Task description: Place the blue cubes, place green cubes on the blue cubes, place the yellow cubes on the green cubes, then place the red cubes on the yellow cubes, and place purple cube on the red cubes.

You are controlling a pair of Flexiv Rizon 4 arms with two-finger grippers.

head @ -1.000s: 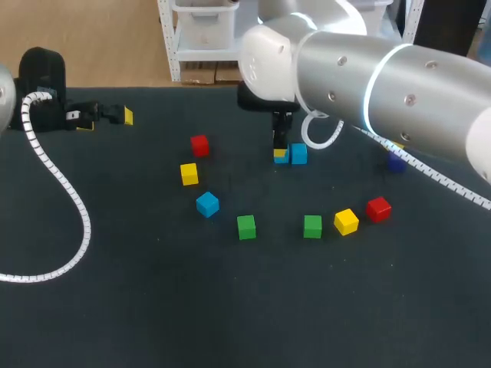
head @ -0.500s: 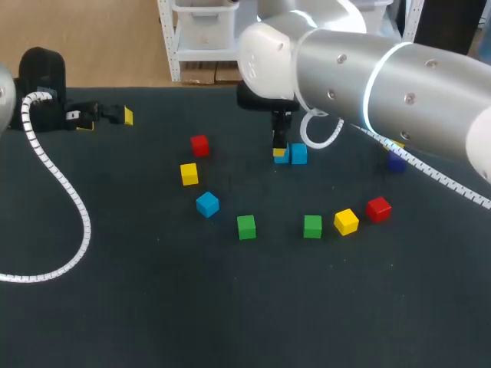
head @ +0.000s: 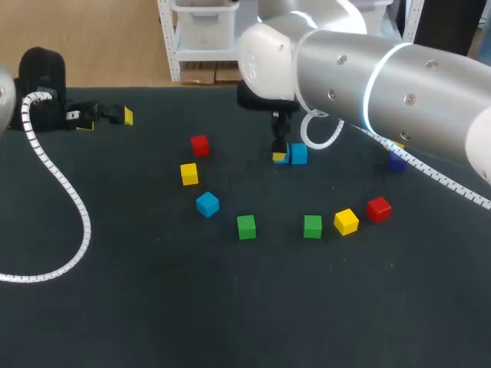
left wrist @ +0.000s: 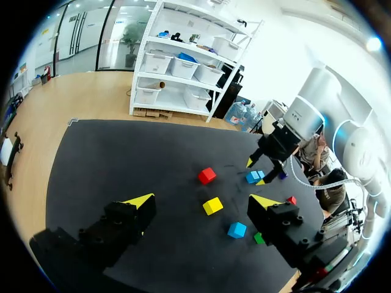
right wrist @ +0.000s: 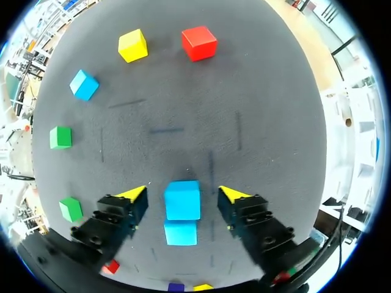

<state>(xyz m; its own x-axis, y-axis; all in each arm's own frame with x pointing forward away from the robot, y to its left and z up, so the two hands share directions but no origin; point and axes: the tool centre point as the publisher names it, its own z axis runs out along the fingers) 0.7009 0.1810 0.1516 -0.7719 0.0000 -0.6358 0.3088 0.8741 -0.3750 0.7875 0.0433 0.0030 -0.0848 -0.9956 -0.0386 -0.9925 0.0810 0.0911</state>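
"Right hand (right wrist: 183,194)?"
"Spread wide astride one blue cube (right wrist: 182,204), not gripping; second blue cube (head: 299,153) just beside, at its three o'clock."
"Left hand (left wrist: 201,201)?"
"Open, empty, over the worktop (head: 153,307) at ten o'clock."

Scattered on the dark table (head: 138,322) are two red cubes (head: 199,144) (head: 378,208), three yellow cubes (head: 189,173) (head: 346,221), two green cubes (head: 245,226) (head: 312,225) and one blue cube (head: 207,204) (a purple cube (head: 396,162) far right). Two more blue cubes (right wrist: 182,199) (right wrist: 181,232) sit together farther back
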